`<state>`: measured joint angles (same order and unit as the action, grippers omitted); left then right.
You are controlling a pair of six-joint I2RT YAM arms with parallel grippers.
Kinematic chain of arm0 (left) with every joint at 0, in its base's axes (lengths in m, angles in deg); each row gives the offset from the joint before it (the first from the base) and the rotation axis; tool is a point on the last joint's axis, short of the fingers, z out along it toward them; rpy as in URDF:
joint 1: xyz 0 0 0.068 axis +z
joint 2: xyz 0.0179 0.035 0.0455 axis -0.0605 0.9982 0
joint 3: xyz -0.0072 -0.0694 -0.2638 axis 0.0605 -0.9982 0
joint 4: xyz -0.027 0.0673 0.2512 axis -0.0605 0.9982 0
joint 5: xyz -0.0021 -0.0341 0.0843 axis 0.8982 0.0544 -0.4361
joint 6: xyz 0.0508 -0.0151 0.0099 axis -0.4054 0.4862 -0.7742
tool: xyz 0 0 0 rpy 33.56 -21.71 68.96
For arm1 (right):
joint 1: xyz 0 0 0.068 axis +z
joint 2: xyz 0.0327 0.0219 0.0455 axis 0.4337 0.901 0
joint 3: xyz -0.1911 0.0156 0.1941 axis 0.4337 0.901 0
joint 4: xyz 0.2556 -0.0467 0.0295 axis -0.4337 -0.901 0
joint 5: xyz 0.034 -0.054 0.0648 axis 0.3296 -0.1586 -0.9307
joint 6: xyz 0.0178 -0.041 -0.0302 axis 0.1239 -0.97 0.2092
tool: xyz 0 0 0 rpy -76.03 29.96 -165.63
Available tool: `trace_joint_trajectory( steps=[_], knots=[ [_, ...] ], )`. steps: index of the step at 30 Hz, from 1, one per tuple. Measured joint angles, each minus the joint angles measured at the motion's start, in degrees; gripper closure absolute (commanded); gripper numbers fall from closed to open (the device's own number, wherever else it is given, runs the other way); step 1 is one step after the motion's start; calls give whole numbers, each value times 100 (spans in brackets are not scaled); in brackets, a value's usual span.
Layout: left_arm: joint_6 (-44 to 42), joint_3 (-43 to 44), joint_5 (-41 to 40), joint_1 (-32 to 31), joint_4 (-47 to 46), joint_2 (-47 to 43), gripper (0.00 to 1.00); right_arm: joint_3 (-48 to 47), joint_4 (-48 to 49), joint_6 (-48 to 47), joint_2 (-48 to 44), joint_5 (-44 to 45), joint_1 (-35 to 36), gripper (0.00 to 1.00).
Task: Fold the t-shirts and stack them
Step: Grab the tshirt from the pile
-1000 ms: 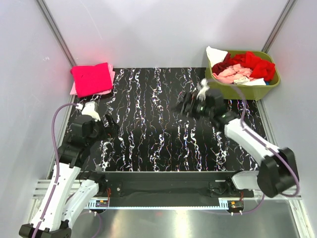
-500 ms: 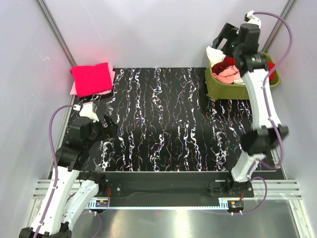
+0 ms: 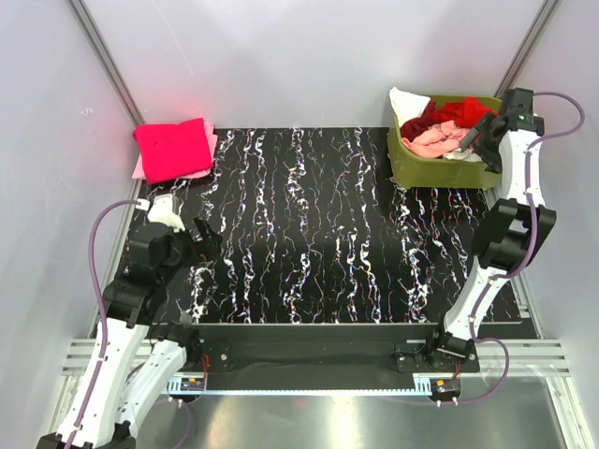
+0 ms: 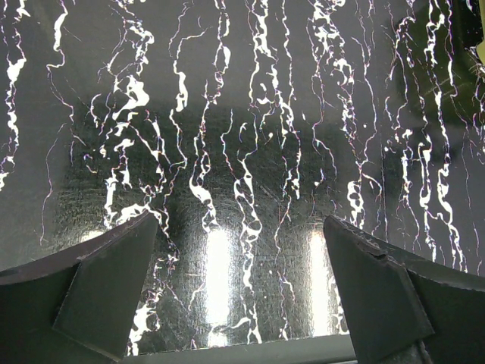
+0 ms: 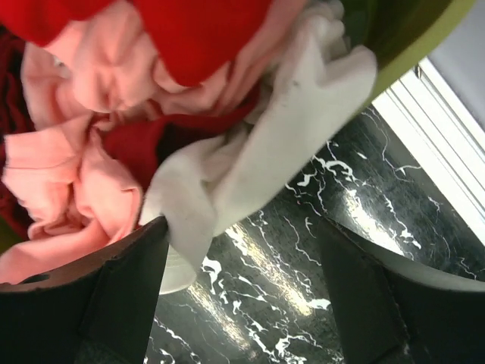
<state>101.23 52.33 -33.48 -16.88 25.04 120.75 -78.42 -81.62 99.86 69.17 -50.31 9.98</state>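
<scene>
1. My left end effector (image 3: pixel 200 239) hangs well above the bench (image 3: pixel 309 234) at the lower left of the top view. It is released: in its wrist view the fingers (image 4: pixel 106 288) stand wide apart, with only the black marbled surface between them.
2. My right end effector (image 3: pixel 474 137) is at the upper right of the top view, at the right side of the bin (image 3: pixel 440 174).
3. In its wrist view its jaws stand apart and nothing is clamped. A white tee (image 5: pixel 258 159) spills over the bin's rim at the frame's centre. Its lower edge reaches the finger (image 5: pixel 114 296) at the lower left.
4. A pink tee (image 5: pixel 83 189) lies crumpled at the left of that frame, and a red tee (image 5: pixel 189 38) at the top.
5. A folded magenta tee (image 3: pixel 173 150) sits at the bench's upper left corner in the top view, on a pale pink tee (image 3: pixel 139 169).
</scene>
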Motion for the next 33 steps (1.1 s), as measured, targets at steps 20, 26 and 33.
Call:
trace_joint_trajectory(
  steps=[20,26,33],
  knots=[
    [0,0,2,0,0,-4,1,-295,101,2,175,-1008,-31,100],
    [0,0,2,0,0,-4,1,-299,105,2,177,-1182,-37,100],
    [0,0,0,0,0,-13,1,-1412,-140,343,254,-2533,-46,100]
  ],
)
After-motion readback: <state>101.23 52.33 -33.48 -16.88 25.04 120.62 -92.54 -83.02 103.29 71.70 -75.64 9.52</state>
